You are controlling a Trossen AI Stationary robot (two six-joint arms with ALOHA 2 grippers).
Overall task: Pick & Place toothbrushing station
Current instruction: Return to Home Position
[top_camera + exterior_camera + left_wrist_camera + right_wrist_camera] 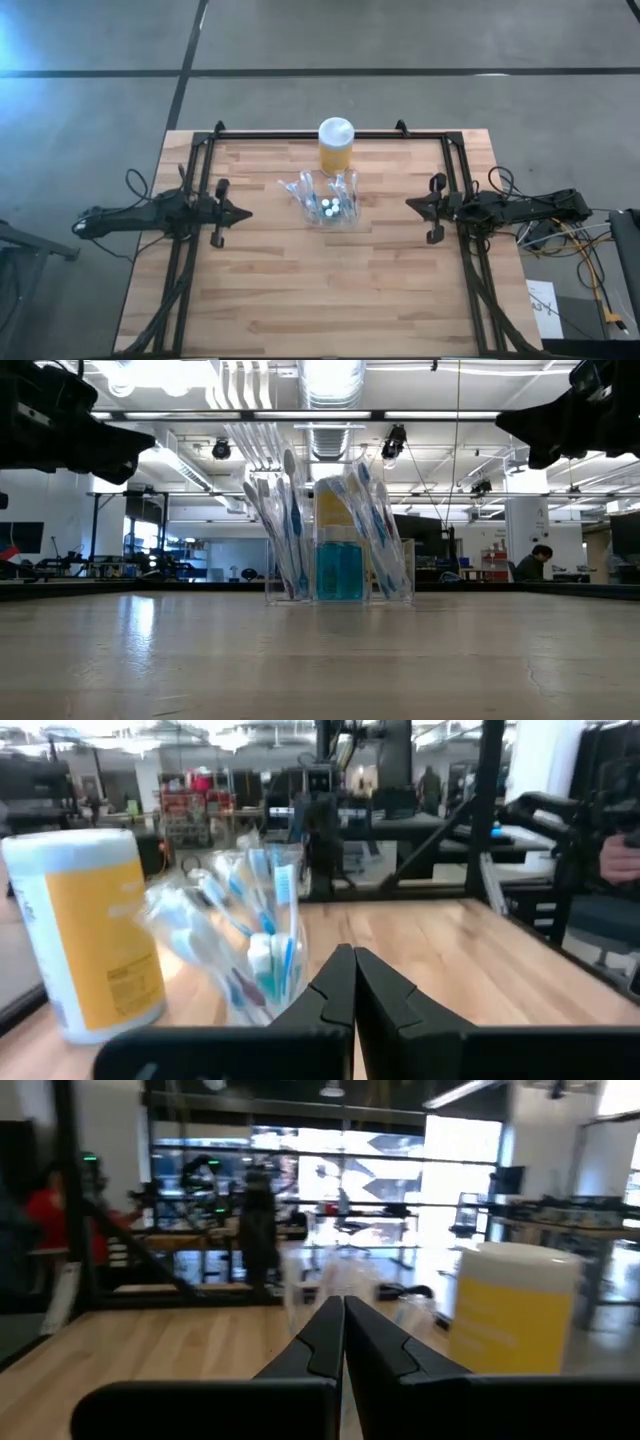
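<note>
Toothbrushing station (325, 203) is sitting mid-table, brushes (290, 530) inside, just beside yellow jar (335, 145); left gripper (243, 212) and right gripper (411, 204) are hovering well apart from it at either side, fingers pinched together, carrying nothing; homing probably means pulling each arm straight outward, never sweeping across the station

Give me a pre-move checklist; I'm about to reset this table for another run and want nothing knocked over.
1. The left gripper is shut, empty, apart from the organizer: ok.
2. The right gripper is shut, empty, apart from it: ok.
3. The organizer stands upright on the table: ok.
4. The toothbrushes stand inside it: ok.
5. The yellow jar is upright; gap to the organizer: cannot tell.
</note>
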